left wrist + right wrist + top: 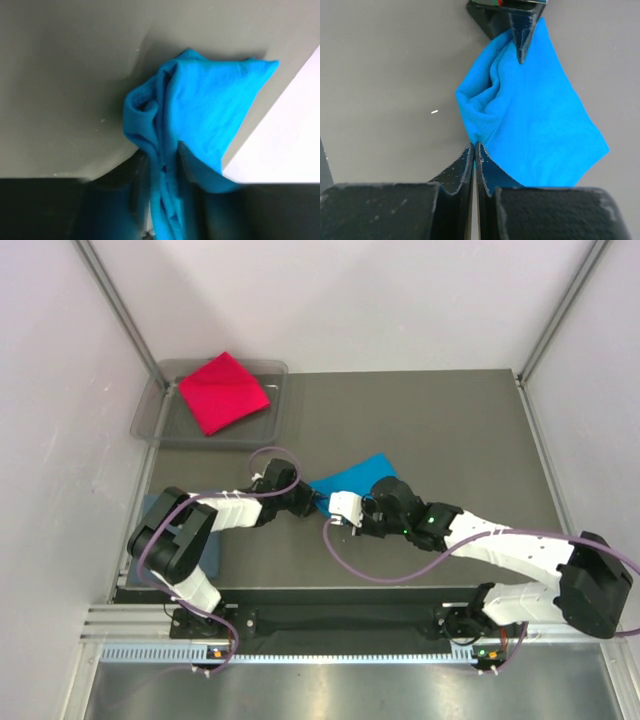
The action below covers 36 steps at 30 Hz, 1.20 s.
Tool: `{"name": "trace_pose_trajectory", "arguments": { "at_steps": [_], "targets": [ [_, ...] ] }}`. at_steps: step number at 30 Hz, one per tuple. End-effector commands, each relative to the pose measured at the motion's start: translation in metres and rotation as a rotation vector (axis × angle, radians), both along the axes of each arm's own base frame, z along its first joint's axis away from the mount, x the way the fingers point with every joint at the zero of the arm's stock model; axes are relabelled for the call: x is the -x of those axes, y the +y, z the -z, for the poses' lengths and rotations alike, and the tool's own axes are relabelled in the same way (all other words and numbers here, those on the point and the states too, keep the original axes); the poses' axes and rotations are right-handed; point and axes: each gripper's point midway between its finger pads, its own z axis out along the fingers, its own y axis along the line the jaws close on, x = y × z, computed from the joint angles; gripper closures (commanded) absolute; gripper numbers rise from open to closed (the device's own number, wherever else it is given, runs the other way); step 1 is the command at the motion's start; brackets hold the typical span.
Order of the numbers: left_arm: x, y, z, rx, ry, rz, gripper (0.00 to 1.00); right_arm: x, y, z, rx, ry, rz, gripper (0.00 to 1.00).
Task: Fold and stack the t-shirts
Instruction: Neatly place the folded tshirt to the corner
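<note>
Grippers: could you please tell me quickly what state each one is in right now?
Left gripper: closed on the bunched turquoise t-shirt.
Right gripper: shut, tips at the shirt's edge; whether it pinches cloth cannot be told.

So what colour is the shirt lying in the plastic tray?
The shirt in the tray is crimson red, seen best in the top external view.

Bunched turquoise shirt (355, 477), folded red shirt (222, 392)

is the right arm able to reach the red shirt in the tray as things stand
Probably not: the right fingers are shut on the turquoise shirt mid-table, and the red shirt lies in the tray at the far left corner, beyond the left arm.
</note>
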Motion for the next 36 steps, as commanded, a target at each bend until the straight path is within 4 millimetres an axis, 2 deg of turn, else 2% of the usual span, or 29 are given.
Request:
{"name": "trace_pose_trajectory", "arguments": {
  "at_steps": [1, 2, 3, 4, 6, 8, 9, 10, 11, 12, 14, 20, 25, 26, 29, 32, 36],
  "targets": [
    [-0.019, -0.004, -0.018, -0.034, -0.127, 0.038, 0.72, 0.001, 0.008, -0.018, -0.094, -0.018, -0.013, 1.00],
    [-0.021, -0.005, -0.018, -0.051, -0.142, 0.052, 0.81, 0.000, 0.007, -0.018, -0.098, -0.014, -0.007, 1.00],
    [-0.025, -0.006, -0.022, -0.076, -0.169, 0.081, 1.00, 0.000, 0.006, -0.016, -0.097, -0.009, 0.000, 1.00],
    [-0.022, -0.003, -0.016, -0.107, -0.149, 0.095, 1.00, 0.002, 0.006, -0.016, -0.103, -0.002, 0.005, 1.00],
    [-0.029, 0.000, -0.022, -0.154, -0.178, 0.103, 1.00, 0.002, 0.004, -0.015, -0.107, 0.009, 0.027, 0.85],
    [-0.026, 0.007, -0.026, -0.196, -0.171, 0.100, 1.00, 0.001, 0.001, -0.014, -0.121, 0.032, 0.071, 0.69],
    [-0.031, 0.012, -0.033, -0.228, -0.190, 0.084, 1.00, 0.000, 0.000, -0.016, -0.131, 0.031, 0.090, 0.67],
    [-0.024, 0.024, -0.027, -0.290, -0.145, 0.074, 1.00, 0.001, -0.001, -0.019, -0.150, 0.045, 0.115, 0.65],
    [-0.024, 0.030, -0.038, -0.309, -0.162, 0.058, 1.00, 0.002, -0.002, -0.018, -0.157, 0.053, 0.128, 0.57],
    [-0.026, 0.039, -0.043, -0.349, -0.172, 0.028, 1.00, 0.002, -0.004, -0.020, -0.164, 0.058, 0.143, 0.54],
    [-0.016, 0.057, -0.051, -0.406, -0.153, -0.007, 1.00, 0.002, -0.008, -0.026, -0.181, 0.056, 0.172, 0.51],
    [-0.006, 0.108, -0.074, -0.566, -0.175, -0.149, 1.00, 0.008, -0.016, -0.036, -0.191, 0.062, 0.177, 0.52],
    [0.005, 0.162, -0.095, -0.702, -0.121, -0.279, 1.00, 0.008, -0.021, -0.051, -0.227, 0.100, 0.243, 0.53],
    [0.003, 0.177, -0.100, -0.728, -0.112, -0.319, 1.00, 0.010, -0.023, -0.050, -0.218, 0.113, 0.243, 0.53],
    [-0.003, 0.205, -0.120, -0.782, -0.110, -0.367, 1.00, 0.013, -0.023, -0.054, -0.238, 0.123, 0.250, 0.54],
    [-0.001, 0.234, -0.127, -0.840, -0.056, -0.416, 1.00, 0.016, -0.023, -0.057, -0.261, 0.130, 0.247, 0.54],
    [-0.007, 0.263, -0.145, -0.874, -0.057, -0.486, 1.00, 0.016, -0.026, -0.058, -0.251, 0.128, 0.249, 0.54]
  ]
}}
